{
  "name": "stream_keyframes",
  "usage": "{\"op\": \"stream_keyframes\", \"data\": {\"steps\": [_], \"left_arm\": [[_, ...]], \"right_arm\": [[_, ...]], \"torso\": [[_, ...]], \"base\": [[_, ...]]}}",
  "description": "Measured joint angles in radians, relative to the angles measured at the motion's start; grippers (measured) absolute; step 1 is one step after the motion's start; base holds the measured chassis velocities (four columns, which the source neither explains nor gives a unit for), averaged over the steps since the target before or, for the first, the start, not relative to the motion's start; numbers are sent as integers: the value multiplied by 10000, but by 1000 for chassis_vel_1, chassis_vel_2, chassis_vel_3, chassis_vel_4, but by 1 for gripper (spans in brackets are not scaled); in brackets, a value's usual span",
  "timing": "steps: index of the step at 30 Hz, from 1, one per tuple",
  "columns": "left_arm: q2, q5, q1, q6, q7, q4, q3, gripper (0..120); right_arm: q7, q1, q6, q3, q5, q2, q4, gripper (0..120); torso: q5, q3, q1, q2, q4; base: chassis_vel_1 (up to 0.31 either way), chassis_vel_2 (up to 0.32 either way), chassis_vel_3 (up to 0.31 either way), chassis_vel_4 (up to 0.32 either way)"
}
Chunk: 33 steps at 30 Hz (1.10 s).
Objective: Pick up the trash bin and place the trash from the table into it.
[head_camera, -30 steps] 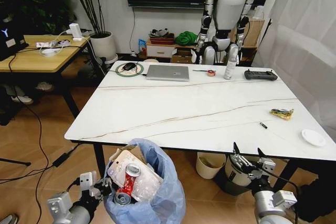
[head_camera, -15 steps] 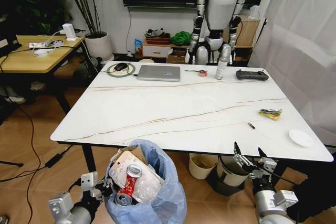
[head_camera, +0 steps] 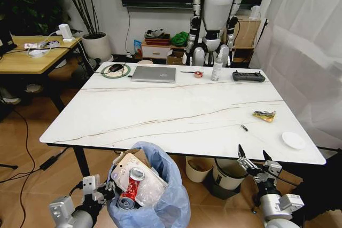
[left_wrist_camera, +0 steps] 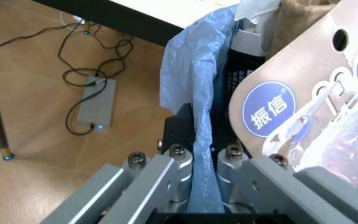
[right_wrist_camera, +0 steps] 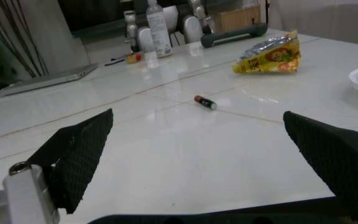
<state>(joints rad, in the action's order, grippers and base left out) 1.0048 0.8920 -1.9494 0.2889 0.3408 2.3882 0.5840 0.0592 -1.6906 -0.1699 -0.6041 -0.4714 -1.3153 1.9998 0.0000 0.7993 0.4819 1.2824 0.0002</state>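
Trash bin, with its crinkled light-blue bag, hangs below the near edge of the table, toward the table's left corner as you look from the head camera. You can see it already stuffed: a crushed red can, a brown cardboard piece and clear plastic packaging sit in its mouth. Your left gripper is beside the bin's left side, closed tight on a fold of the blue bag at the rim; in the left wrist view the plastic runs straight down between the two metal fingers.

On the table, measured from the near edge, the yellow-green snack wrapper lies toward the right side, well back from the edge. A small dark cylinder that looks like a battery lies just nearer than the wrapper, and a white dish sits close to the right corner. A silver laptop and a clear bottle stand at the far edge.

Your right gripper is held just above the table's near edge, on the right, with its black pads spread wide and nothing between them.
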Motion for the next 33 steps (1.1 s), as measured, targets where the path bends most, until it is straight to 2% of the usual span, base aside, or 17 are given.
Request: {"op": "stream_keyframes", "data": {"steps": [33], "left_arm": [[140, -110, -73, 9, 2, 58, 0, 0]], "right_arm": [[-241, 146, -324, 166, 228, 316, -173, 100]], "torso": [[0, 0, -1, 0, 1]], "base": [[-88, -88, 87, 87]]}}
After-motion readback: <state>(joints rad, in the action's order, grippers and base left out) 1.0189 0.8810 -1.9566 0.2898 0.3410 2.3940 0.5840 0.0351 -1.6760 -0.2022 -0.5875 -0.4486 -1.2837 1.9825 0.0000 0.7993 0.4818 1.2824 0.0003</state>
